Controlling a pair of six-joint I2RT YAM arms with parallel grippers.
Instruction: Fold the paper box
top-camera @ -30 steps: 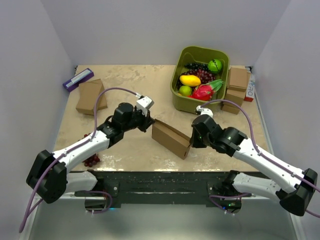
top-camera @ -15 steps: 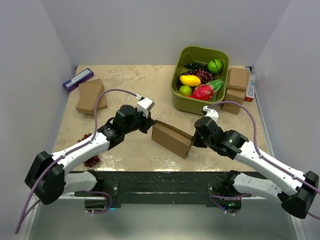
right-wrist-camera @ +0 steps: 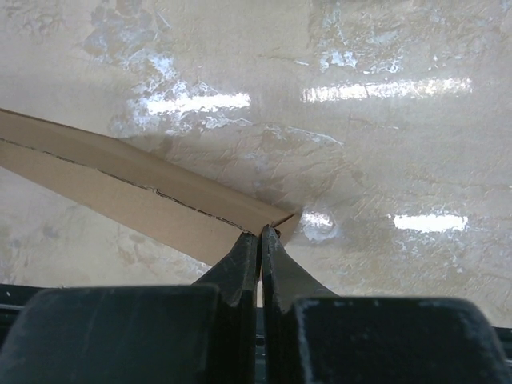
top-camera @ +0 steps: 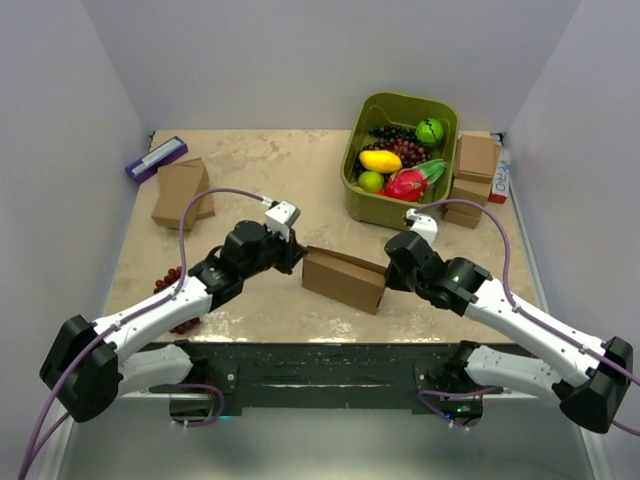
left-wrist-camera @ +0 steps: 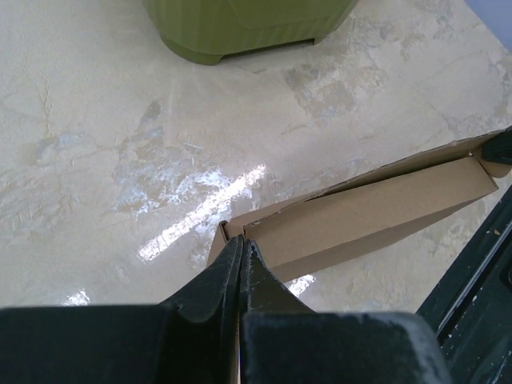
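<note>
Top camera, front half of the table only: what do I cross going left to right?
Loose grapes → left claw → paper box → right claw. Both claws are pinched shut on the ends of the paper box.
</note>
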